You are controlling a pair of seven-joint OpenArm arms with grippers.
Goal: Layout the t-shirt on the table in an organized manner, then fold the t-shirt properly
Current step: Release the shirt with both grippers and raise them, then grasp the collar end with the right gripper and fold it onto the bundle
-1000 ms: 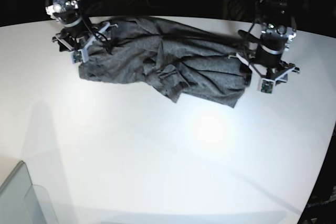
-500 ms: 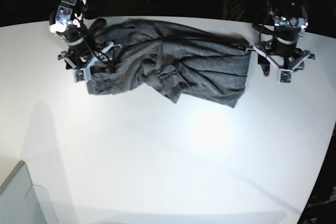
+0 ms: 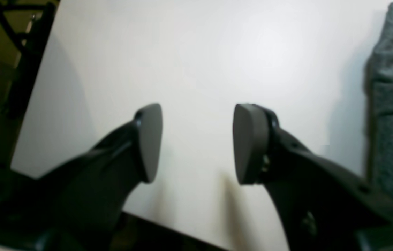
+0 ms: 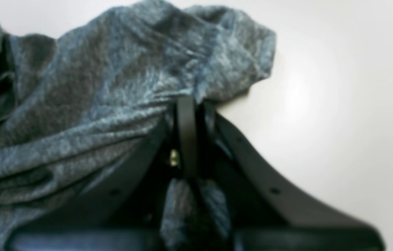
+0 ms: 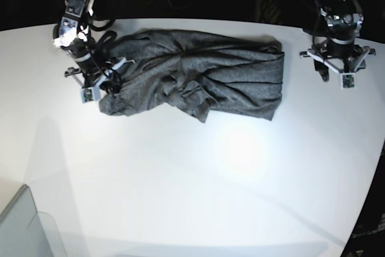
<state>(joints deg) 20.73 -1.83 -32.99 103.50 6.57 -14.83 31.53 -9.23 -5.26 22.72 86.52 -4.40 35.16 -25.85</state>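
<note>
**Gripping a crumpled shirt**

Pinching a fold of the wrinkled dark-grey knit t-shirt (image 5: 192, 76) between its 2 closed fingers, the right gripper (image 4: 186, 132) works the smooth white table (image 5: 198, 185). The left gripper (image 3: 196, 143), fingers parted and empty, hovers beside the cloth's far edge.

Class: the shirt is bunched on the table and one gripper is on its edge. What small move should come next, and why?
Probably the right gripper should lift and draw its pinched edge outward. It is shut on the t-shirt, which lies crumpled on the table. The left gripper hangs open over bare tabletop beside the cloth, holding nothing.
</note>
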